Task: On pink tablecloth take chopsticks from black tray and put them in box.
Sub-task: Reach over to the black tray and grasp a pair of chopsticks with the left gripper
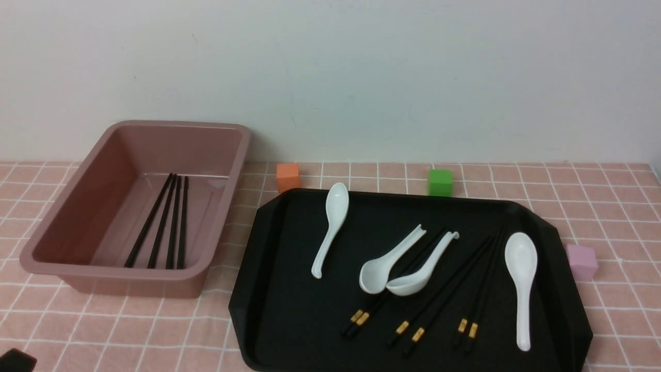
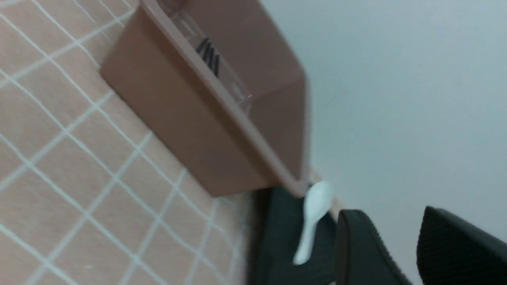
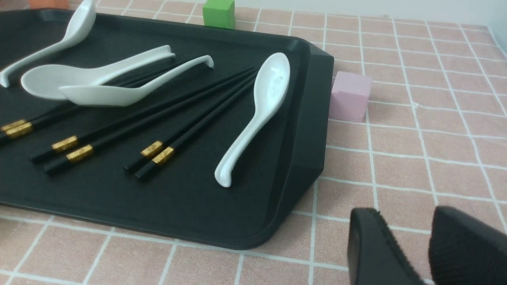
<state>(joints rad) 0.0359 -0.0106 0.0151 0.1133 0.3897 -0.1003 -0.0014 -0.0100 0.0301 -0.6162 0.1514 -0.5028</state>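
Item: chopsticks (image 1: 418,335), six black sticks with gold bands, lying in three pairs on the black tray (image 1: 289,289).
Already stowed: four more (image 1: 165,222) lie flat on the floor of the box (image 1: 82,206), which stands on the pink tablecloth (image 1: 594,196) just left of the tray.
Obstructions: two white spoons (image 1: 392,263) lie across the left-most pair. The middle and right pairs look clear, though the right pair runs close beside the right-hand spoon (image 1: 520,279).
Handling (judged): light, stiff, thin and smooth, so probably slippery. They sit low on the tray floor, and a pair may roll or splay when pinched.
Hold point (judged): just above the gold bands at the thick ends, which point toward the robot and lie clear of the spoons. Pinch across both sticks.
Grippers: left gripper (image 2: 390,221) is spread and empty, near the box's corner. The right gripper (image 3: 396,221) is spread and empty, over cloth by the tray's near right corner.
Sundries: orange cube (image 1: 287,177) and green cube (image 1: 440,182) behind the tray, and a pink cube (image 1: 582,262) to its right.
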